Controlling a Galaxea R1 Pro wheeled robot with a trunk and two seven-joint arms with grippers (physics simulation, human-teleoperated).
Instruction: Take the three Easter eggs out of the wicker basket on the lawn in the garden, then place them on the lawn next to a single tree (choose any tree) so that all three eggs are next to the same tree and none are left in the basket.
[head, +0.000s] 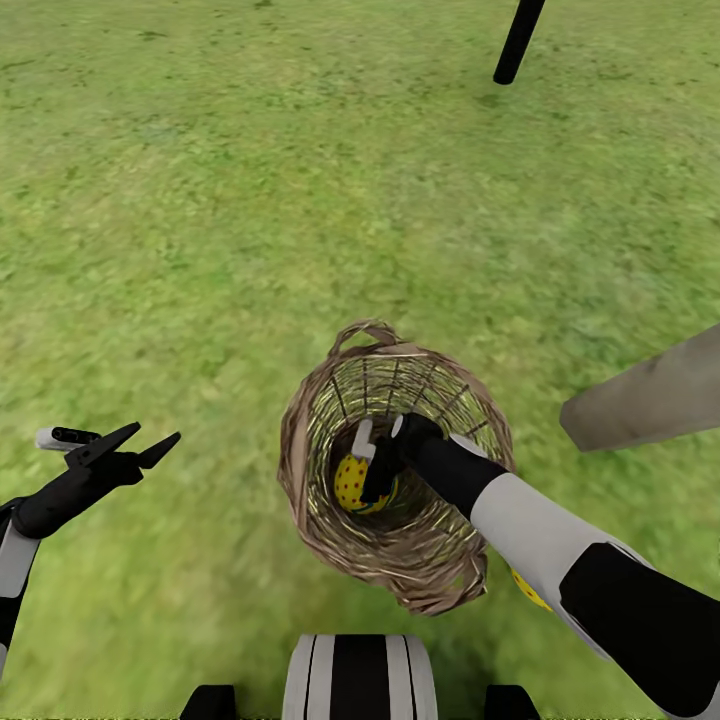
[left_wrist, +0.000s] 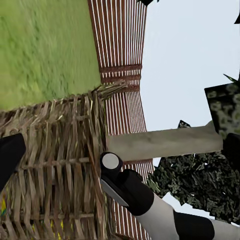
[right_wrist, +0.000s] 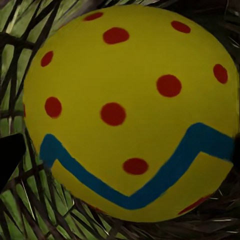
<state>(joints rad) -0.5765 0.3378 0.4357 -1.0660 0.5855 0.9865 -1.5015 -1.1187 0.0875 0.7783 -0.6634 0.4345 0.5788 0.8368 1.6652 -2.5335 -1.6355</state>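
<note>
One Easter egg sits at the bottom of the wicker basket, which stands on the lawn with its loop handle on the far rim. In the right wrist view the egg's yellow shell, red dots and blue zigzag band sit very close to the camera. A second patch of yellow shows on the grass just beside the basket, under your right forearm; it appears to be another egg, but it is mostly hidden.

Your right end effector is down inside the basket at the egg. You cannot tell whether its fingers have closed on the egg or merely bracket it.

Your left end effector hangs over bare grass well apart from the basket, fingers spread, holding nothing.

A pale grey-beige trunk stands near the basket's right side.

Hazards from here:
- Lifting before the grip is confirmed may let the round shell slip back.
- An angled withdrawal may catch the forearm on the rim and tip the light basket.
</note>
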